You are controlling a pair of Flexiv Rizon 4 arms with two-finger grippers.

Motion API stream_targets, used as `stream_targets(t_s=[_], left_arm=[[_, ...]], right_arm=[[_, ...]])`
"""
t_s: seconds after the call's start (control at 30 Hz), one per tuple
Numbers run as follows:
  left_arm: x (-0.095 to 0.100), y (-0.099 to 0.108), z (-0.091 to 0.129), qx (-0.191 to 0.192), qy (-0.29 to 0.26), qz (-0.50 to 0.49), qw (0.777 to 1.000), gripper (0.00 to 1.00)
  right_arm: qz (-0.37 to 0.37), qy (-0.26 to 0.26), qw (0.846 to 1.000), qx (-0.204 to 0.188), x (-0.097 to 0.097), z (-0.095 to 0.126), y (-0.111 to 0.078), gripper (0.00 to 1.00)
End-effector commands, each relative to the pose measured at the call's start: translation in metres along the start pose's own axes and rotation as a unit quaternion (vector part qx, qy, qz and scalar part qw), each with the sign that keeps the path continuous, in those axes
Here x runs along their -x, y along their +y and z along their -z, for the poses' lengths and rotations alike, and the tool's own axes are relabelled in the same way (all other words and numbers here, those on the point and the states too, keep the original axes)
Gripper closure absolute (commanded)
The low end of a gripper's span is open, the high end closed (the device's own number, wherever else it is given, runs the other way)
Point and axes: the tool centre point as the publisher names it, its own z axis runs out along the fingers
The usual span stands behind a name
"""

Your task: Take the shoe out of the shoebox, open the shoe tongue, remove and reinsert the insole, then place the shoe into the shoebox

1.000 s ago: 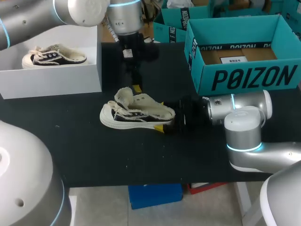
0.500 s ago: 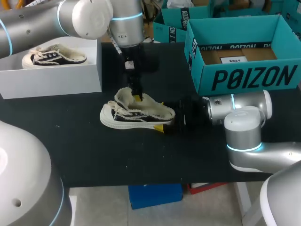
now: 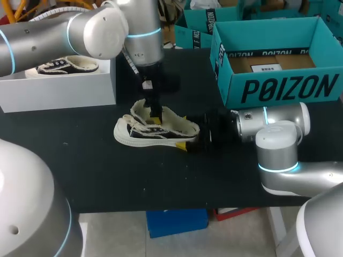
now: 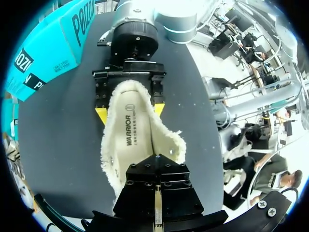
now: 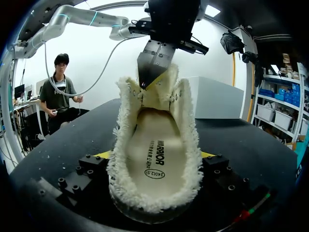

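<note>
While the shoe (image 3: 155, 131) rests sole-down on the counter (image 3: 107, 171), outside the teal shoebox (image 3: 278, 85) and near it, the right pincer (image 4: 130, 112) clamps its heel from both sides. The left pincer (image 3: 155, 111), fingers drawn nearly together, reaches down into the shoe's opening. The insole (image 5: 154, 154) lies inside the shoe.
</note>
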Motion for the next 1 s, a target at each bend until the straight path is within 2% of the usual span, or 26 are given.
stream_targets(t_s=[0.03, 0.5, 1.0], left_arm=[[0.0, 0.003, -0.013, -0.002, -0.002, 0.001, 1.0, 1.0], [0.003, 0.013, -0.038, 0.001, 0.006, 0.018, 1.0, 1.0], [0.012, 0.005, -0.055, 0.017, 0.012, 0.014, 1.0, 1.0]], right_arm=[[0.0, -0.001, 1.0, 0.0, -0.001, -0.005, -0.009, 1.0], [0.0, -0.001, 1.0, 0.0, -0.001, -0.005, -0.009, 1.0], [0.0, -0.001, 1.0, 0.0, -0.001, -0.005, -0.009, 1.0]])
